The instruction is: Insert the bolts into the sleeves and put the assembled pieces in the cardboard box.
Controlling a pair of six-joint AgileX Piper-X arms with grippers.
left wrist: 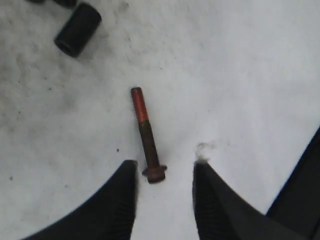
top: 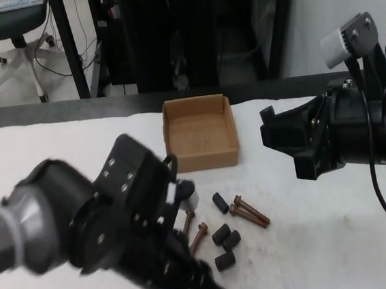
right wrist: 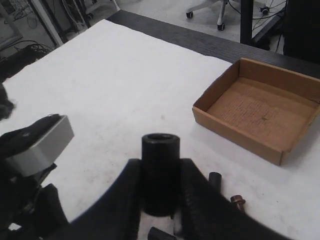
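High view: cardboard box [top: 203, 160] sitting on white bench cover [top: 339, 240]; bolts [top: 251, 210] and sleeves [top: 226, 238] lying loose just before it.

Left wrist view: left gripper [left wrist: 165, 169] fingers standing apart, straddling the head of one bolt [left wrist: 146, 134].

Right wrist view: right gripper [right wrist: 160, 170] clamping an upright black sleeve [right wrist: 160, 145].

Rusty bolts [top: 249, 210] and black sleeves [top: 226, 237] lie near the open cardboard box [top: 203, 161].
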